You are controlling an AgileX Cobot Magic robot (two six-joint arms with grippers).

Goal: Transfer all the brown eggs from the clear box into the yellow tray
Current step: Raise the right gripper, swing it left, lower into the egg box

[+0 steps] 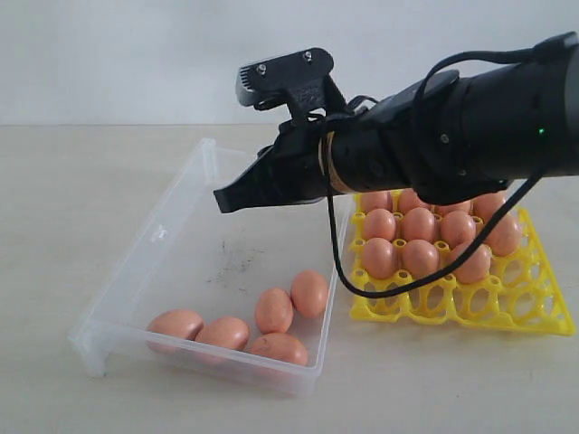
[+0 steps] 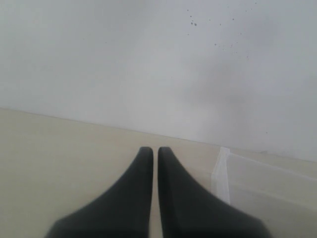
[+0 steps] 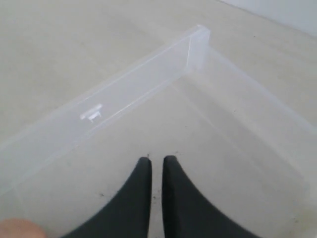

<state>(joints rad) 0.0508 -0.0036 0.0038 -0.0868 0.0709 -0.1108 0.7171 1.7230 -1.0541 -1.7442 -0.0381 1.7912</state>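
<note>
Several brown eggs (image 1: pixel 274 310) lie at the near end of the clear box (image 1: pixel 154 235), and one egg edge (image 3: pixel 15 229) shows in the right wrist view. More brown eggs (image 1: pixel 421 223) fill the back cups of the yellow tray (image 1: pixel 507 312), which stands right of the box. My right gripper (image 1: pixel 222 201) hovers over the far half of the box, above its scuffed floor. Its jaws (image 3: pixel 157 159) are shut with nothing between them. My left gripper (image 2: pixel 152 149) is shut and empty over bare table, beside a box corner (image 2: pixel 223 168). It is out of the exterior view.
A black cable (image 1: pixel 398 287) hangs from the right arm in a loop over the tray's front cups. The beige table (image 1: pixel 72 181) runs back to a pale wall. The box's left wall carries a small latch tab.
</note>
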